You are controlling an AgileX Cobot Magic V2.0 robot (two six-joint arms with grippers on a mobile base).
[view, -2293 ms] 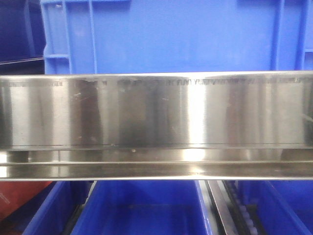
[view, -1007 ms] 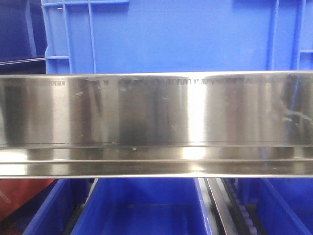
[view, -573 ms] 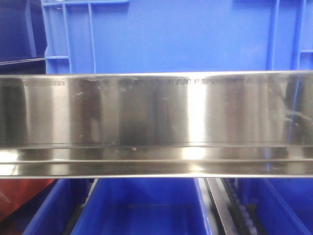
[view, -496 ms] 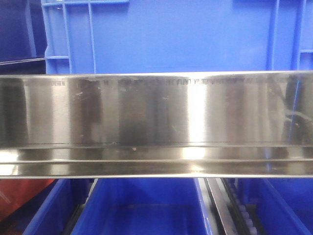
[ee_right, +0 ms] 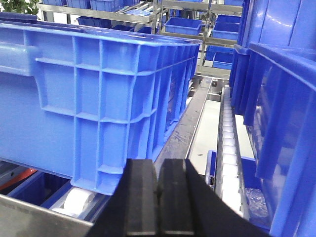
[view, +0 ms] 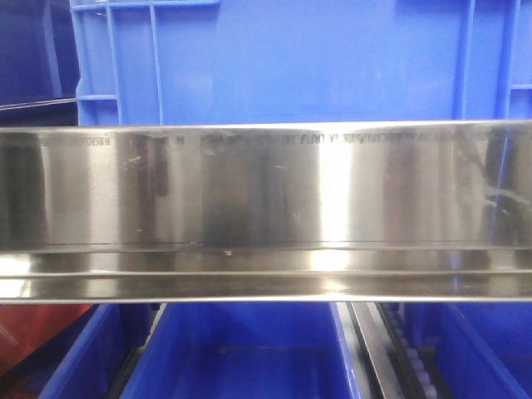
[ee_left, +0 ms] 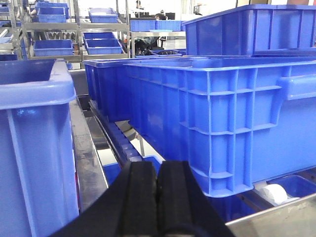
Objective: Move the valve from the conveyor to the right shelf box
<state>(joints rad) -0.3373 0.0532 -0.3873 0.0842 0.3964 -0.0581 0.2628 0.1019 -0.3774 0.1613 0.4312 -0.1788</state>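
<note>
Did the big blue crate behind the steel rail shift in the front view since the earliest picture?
No. The blue crate sits in almost the same place, and the steel rail stays level.

Wide brushed-steel shelf rail (view: 266,208) blocks the middle of the front view; its ends run off both sides. Big blue ribbed plastic crate (view: 291,58) above is cut by the top edge, its interior unseen. Lower blue bins (view: 241,353) cut at the bottom. Fine print along the rail's top edge is too blurred to read.
</note>
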